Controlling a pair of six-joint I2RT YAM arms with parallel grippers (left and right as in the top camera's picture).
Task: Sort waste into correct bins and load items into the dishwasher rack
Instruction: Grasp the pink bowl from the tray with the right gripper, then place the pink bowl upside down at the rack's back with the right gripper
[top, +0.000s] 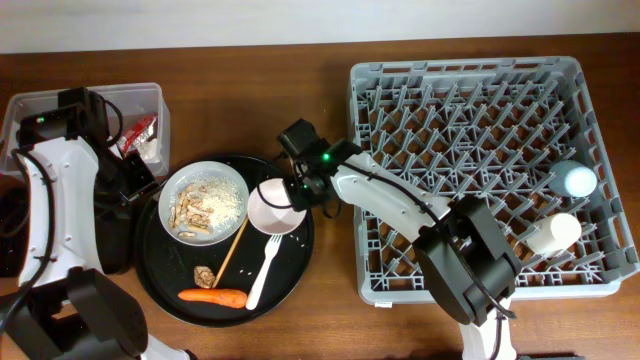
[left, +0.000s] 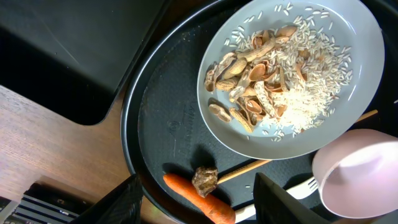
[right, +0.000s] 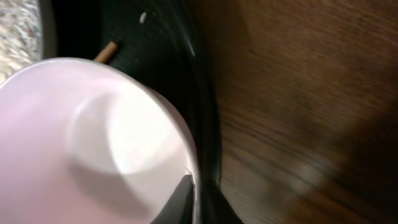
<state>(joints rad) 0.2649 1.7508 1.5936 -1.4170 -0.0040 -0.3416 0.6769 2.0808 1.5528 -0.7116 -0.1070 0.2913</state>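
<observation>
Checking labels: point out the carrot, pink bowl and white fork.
carrot (top: 213, 296), overhead view, mid-body.
pink bowl (top: 277, 207), overhead view, inside bottom.
white fork (top: 262, 275), overhead view, handle.

Overhead straight down over whole table (top: 330, 325), left wrist close above plate (left: 357, 99), right wrist closer, all sharing bowl (right: 93, 143)

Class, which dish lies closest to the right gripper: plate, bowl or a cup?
The pink bowl: the right gripper is at its rim. The rice-covered plate sits beyond it; the blue cup and white cup lie in the grey rack.
</observation>
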